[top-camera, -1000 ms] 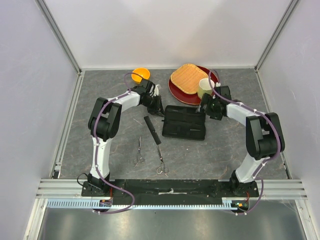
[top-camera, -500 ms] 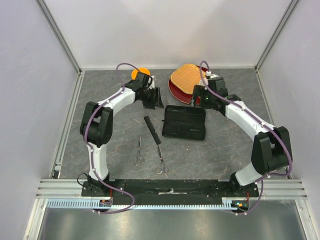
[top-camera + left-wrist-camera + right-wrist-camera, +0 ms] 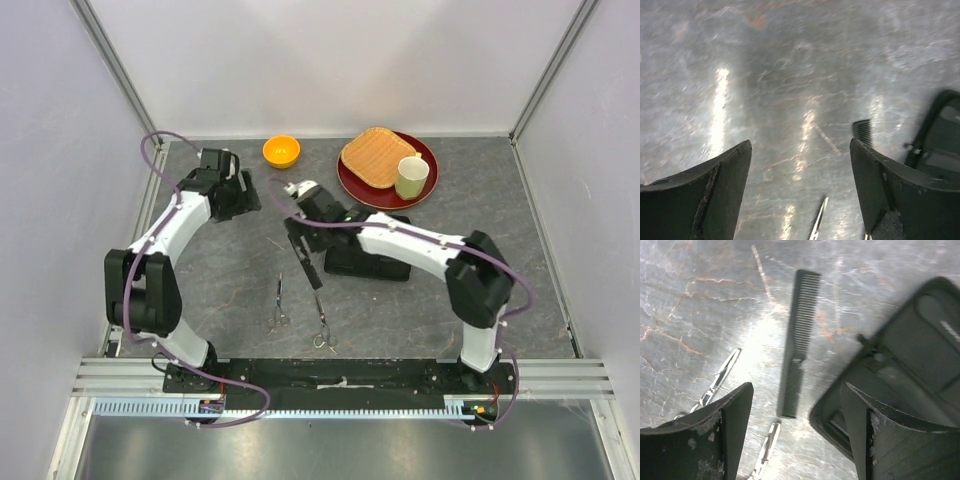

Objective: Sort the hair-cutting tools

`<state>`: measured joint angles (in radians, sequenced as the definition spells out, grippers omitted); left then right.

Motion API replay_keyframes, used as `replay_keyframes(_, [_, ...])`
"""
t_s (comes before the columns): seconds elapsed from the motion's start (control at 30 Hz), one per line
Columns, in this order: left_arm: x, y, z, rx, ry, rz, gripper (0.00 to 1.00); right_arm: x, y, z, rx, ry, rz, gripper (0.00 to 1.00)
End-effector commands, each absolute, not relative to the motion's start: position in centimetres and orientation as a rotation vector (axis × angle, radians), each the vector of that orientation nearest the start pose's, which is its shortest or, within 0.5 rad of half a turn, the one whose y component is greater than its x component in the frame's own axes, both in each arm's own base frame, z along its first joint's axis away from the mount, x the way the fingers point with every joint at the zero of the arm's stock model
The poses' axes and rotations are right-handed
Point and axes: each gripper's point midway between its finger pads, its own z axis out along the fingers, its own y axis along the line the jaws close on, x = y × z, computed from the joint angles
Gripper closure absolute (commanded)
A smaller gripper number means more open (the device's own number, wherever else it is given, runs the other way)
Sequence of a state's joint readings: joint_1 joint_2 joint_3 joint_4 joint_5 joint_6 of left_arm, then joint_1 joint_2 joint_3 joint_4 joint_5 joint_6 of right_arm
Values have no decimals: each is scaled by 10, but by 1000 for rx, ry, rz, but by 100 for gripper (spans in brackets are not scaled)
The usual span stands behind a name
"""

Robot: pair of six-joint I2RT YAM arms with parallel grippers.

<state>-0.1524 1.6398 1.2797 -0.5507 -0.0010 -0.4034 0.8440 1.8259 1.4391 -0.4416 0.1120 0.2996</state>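
A long black comb (image 3: 306, 262) lies slanted on the grey table, left of the black zip case (image 3: 380, 262). Two silver scissors (image 3: 279, 305) (image 3: 322, 326) lie nearer the front. My right gripper (image 3: 300, 226) reaches across the case and hovers open over the comb's far end. The right wrist view shows the comb (image 3: 799, 340) ahead of the empty gripper (image 3: 797, 385), scissors (image 3: 717, 380) to the left, a toothed blade (image 3: 767, 446) below and the case (image 3: 910, 365) to the right. My left gripper (image 3: 243, 196) is open and empty (image 3: 800, 142) at the far left, with a scissor tip (image 3: 819, 222) below it.
An orange bowl (image 3: 281, 151) sits at the back. A red plate (image 3: 423, 196) at the back right carries a tan square dish (image 3: 373, 156) and a pale cup (image 3: 411, 177). White walls enclose the table on three sides.
The left arm swung left, away from the case, and its jaws opened. The right arm swept from beside the plate across the case to above the comb.
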Motion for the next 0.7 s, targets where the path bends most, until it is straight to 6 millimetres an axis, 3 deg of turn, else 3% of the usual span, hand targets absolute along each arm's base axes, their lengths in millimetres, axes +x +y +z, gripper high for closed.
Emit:
replay_keyframes(0.0, [377,-47,124,-440,2473,-109,14,306,374,97,-669,2419,279,22])
replay_keyframes(0.03, [374,-44,123,-462,2474,-122,13,308,380,98,-673,2408,258,24])
replay_keyframes(0.07, [368,-36,119,-513,2472,-129,13,300,381,81,-706,2448,213,24])
replay_keyframes(0.1, [365,-33,117,-533,2473,-144,13,302,384,80,-698,2452,198,25])
replay_keyframes(0.17, [360,-29,118,-564,2460,-192,13,301,381,63,-690,2487,135,27])
replay_keyframes(0.27, [346,-22,105,-598,2475,-187,13,307,378,53,-676,2496,74,29])
replay_keyframes(0.43, [336,-31,103,-590,2487,-264,13,315,379,41,-671,2496,27,30])
replay_keyframes(0.47, [335,-24,101,-616,2485,-267,13,314,380,34,-671,2506,24,30])
replay_keyframes(0.67, [336,-27,96,-621,2502,-333,13,320,382,20,-651,2532,57,33])
